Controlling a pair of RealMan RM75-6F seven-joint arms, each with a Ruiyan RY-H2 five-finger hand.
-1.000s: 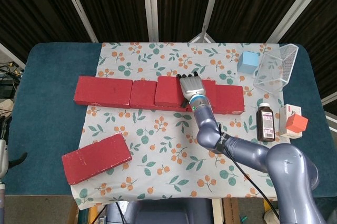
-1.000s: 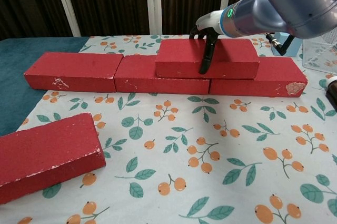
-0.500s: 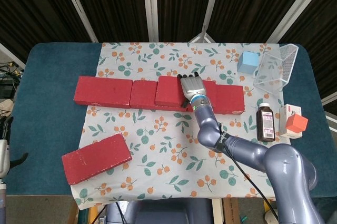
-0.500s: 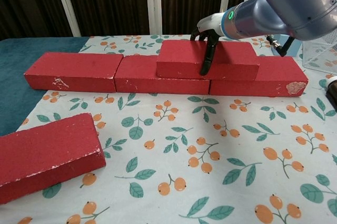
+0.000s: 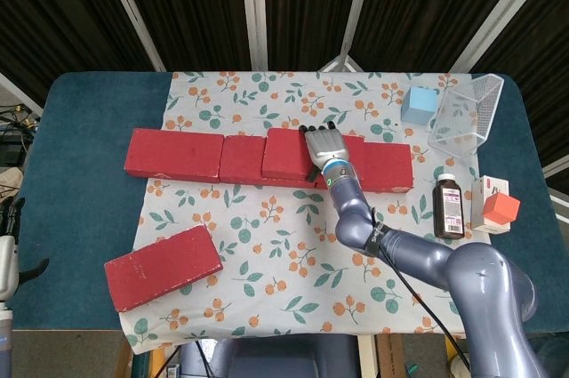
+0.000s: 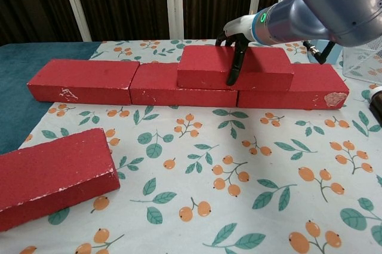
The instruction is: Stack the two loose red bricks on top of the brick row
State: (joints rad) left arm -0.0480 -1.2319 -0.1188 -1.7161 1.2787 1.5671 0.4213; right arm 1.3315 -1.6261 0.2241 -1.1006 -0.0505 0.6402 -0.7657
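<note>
- Changes over the last second are tiny: your right robot hand (image 6: 234, 43) is staying on the stacked brick (image 6: 235, 67) at centre of the frame, and the brick is barely shifting on the brick row (image 6: 83, 80).
- Your right robot hand is lying over the top of that brick with its fingers (image 5: 324, 141) spread flat along it, and one dark finger is hanging down the near face in the chest view. It is touching the brick; whether it is actually squeezing it or only resting there, you cannot tell from these views.
- That stillness is suggesting the first brick is already seated across the middle and right bricks of the row, so you are likely finishing the placement, not carrying.
- The second loose brick (image 5: 163, 267) is lying at the lower left of the frame on the floral cloth (image 5: 267, 245), well apart from the row and untouched.
- Your left robot hand is showing only at the far left edge of the head view.
- About half the task is looking done; lifting off cleanly without dragging the brick is the concern now.
</note>
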